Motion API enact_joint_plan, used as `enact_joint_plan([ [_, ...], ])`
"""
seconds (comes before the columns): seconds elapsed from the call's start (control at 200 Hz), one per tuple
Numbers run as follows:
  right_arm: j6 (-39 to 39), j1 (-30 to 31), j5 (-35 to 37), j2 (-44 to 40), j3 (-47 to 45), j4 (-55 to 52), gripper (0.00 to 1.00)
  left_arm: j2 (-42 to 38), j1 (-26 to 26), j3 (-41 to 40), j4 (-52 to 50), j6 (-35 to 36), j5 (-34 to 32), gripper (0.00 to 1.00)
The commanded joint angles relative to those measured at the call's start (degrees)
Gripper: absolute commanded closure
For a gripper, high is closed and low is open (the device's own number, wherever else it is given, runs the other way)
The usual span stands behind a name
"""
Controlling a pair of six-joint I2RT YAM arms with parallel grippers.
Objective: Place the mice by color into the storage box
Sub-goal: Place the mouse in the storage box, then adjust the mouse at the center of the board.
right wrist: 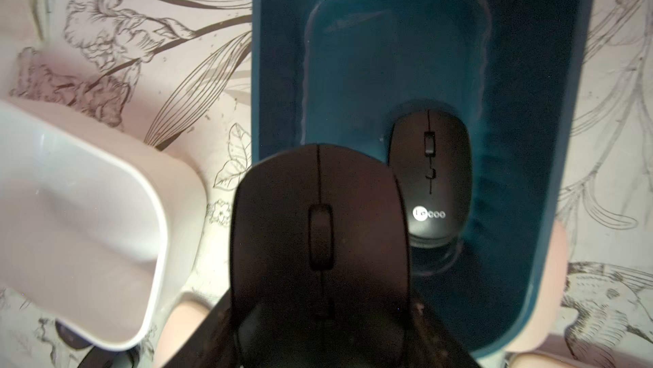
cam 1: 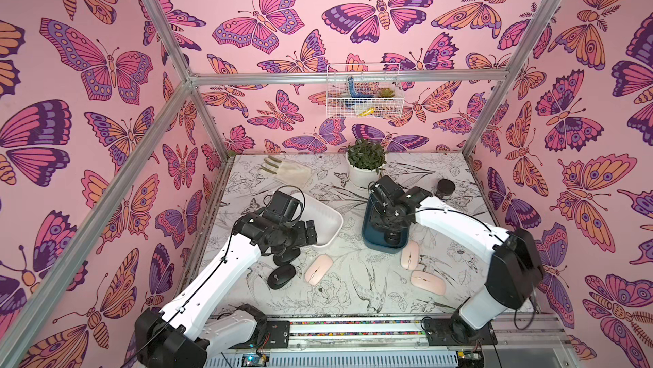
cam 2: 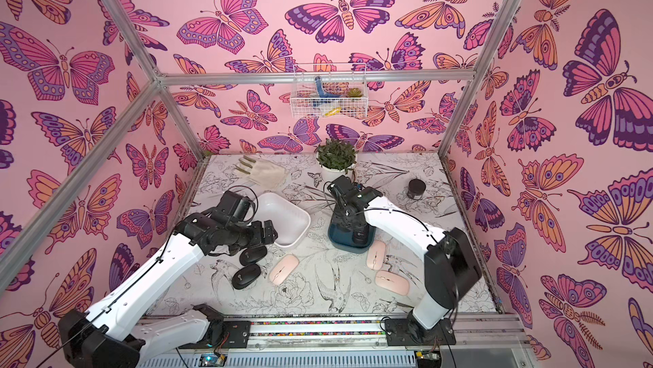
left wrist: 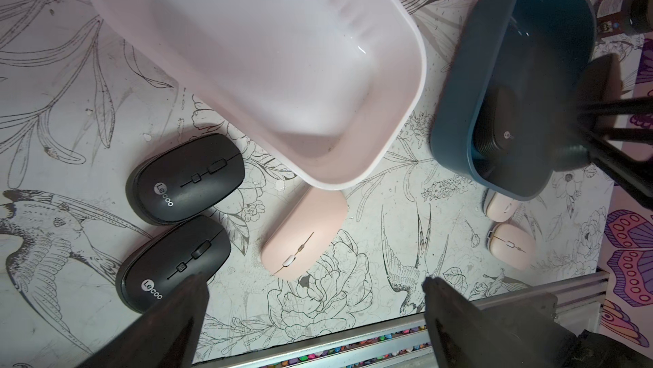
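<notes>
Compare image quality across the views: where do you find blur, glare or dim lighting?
Right wrist view: the held black mouse looms soft and dim; the blue box interior is dark. Left wrist view: the left gripper fingers are blurred, glare streaks the white box. Top views: evenly lit.

Four black mice: two at eight o'clock, rear black mouse [cam 2: 253,255] and front black mouse [cam 2: 246,277], boxed black mouse [right wrist: 429,179], held black mouse [right wrist: 318,242]. Three pink mice: seven-o'clock pink mouse [cam 2: 283,269], four-o'clock pair, rear pink mouse [cam 2: 375,255], front pink mouse [cam 2: 392,282]. Two boxes: white box [cam 2: 282,214], blue box [cam 2: 346,246].
</notes>
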Motion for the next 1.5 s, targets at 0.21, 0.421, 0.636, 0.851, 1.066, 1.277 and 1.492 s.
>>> enact_joint_plan([
  [0.21, -1.4, -2.2, -3.0, 8.2, 1.1, 1.2, 0.48, 0.0, 1.5, 2.0, -6.7, 0.4, -0.8, 0.00],
  [0.421, -2.3, -2.2, -6.0, 8.3, 0.0, 3.8, 0.24, 4.3, 3.8, 2.0, -15.7, -1.5, -1.9, 0.00],
  [0.636, -3.5, -2.2, -6.3, 5.6, -0.8, 4.2, 0.20, 12.5, 4.5, 2.0, -19.5, 0.0, -5.7, 0.00],
  [0.851, -4.1, -2.2, -6.3, 1.3, -1.6, 5.1, 0.20, 19.4, 5.2, 2.8, -19.2, 3.1, -10.7, 0.00],
  [1.066, -5.4, -2.2, -5.4, -2.1, -0.8, 4.2, 0.20, 24.6, 5.7, 3.2, -18.2, 6.3, -12.6, 0.00],
  [1.277, -5.9, -2.2, -5.3, -2.9, -0.1, 3.6, 0.20, 27.9, 5.7, 1.7, -14.5, 8.4, -11.8, 0.00],
  [1.492, -6.3, -2.2, -5.2, -3.4, 0.4, 3.4, 0.21, 30.6, 7.1, 0.9, -11.0, 10.0, -12.6, 0.00],
])
